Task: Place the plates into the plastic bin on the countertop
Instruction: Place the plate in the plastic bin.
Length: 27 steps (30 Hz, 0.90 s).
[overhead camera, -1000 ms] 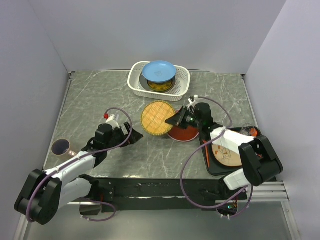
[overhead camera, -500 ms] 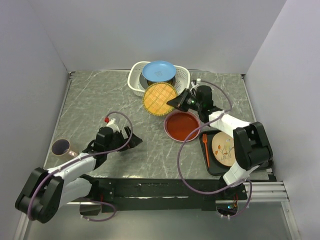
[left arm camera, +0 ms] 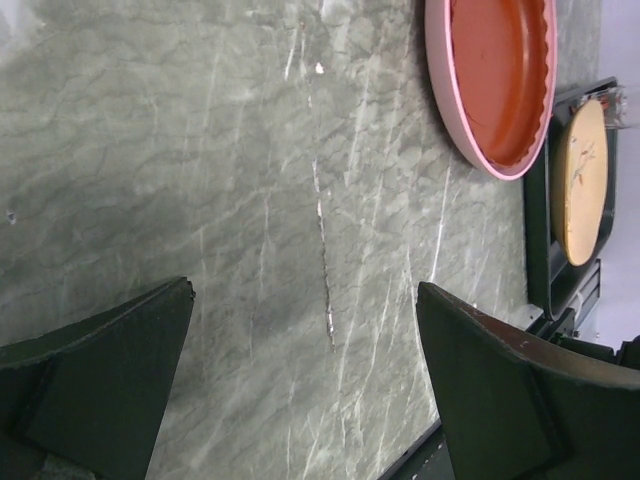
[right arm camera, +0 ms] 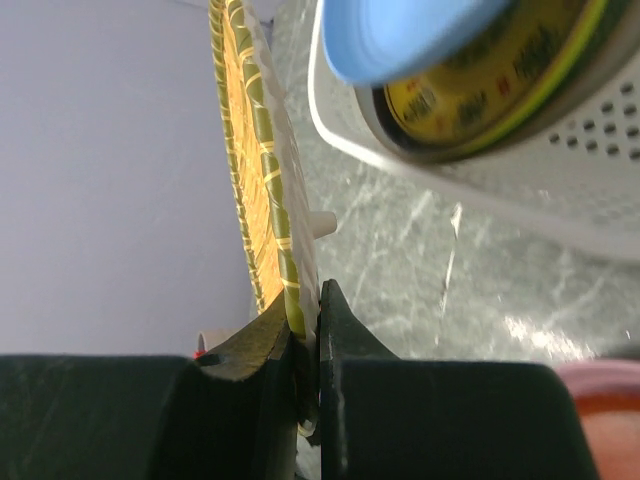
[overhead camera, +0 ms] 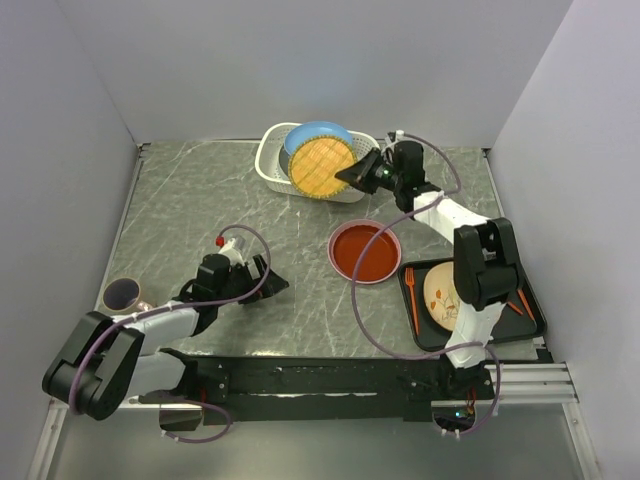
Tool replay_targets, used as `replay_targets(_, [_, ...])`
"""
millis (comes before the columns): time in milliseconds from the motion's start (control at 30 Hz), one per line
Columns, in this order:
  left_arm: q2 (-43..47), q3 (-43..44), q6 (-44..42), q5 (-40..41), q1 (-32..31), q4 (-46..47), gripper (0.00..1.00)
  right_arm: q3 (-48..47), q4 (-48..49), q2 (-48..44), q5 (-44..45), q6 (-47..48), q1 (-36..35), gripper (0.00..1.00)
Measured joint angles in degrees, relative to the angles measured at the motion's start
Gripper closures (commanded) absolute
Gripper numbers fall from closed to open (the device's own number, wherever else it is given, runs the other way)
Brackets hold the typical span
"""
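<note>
The right gripper (overhead camera: pixel 349 179) is clamped on the rim of the straw plate (overhead camera: pixel 322 166). In the right wrist view the two fingers (right arm camera: pixel 262 345) are seen pressed against either face of the woven edge, with hardly any gap between them. The plate is held up on its edge, tilted, above the near side of the bin (overhead camera: pixel 268 166); whether it touches the bin cannot be told. Inside the bin a blue plate (overhead camera: pixel 318 131) is seen lying on top of a yellow and green plate (right arm camera: pixel 500 70).

The left gripper (overhead camera: pixel 272 277) is spread wide and nothing is held. It is kept low over the countertop (overhead camera: pixel 200 200), well in front of the bin and to its left. In the left wrist view only bare marble is seen between its fingers (left arm camera: pixel 100 385).

A red plate (overhead camera: pixel 365 252) with a pink rim is laid flat on the countertop, in front of the bin and slightly to its right. Farther from the bin on that side, a cream plate (overhead camera: pixel 443 298) with a sprig pattern is set on a black tray (overhead camera: pixel 530 318), with an orange fork (overhead camera: pixel 411 290) lying beside it. A cup (overhead camera: pixel 122 294) is placed far from the bin, at the near left of the countertop.
</note>
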<state>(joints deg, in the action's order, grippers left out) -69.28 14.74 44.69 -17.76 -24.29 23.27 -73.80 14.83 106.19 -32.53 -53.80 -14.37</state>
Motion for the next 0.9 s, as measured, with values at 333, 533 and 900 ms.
replay_targets(333, [-3.5,-0.4,1.7,-1.4,0.0,5.9,0.01,-12.1,-2.5,7.5,-1.7,-1.2,0.9,1.00])
replay_targets(533, [-3.7,-0.4,2.0,-1.4,0.0,6.1,0.01,-19.1,-6.1,12.5,-1.6,-1.9,1.7,1.00])
replay_targets(900, [-8.5,-0.3,4.0,-4.2,0.1,12.7,0.01,-38.4,-15.8,20.9,-0.7,0.7,2.4,1.00])
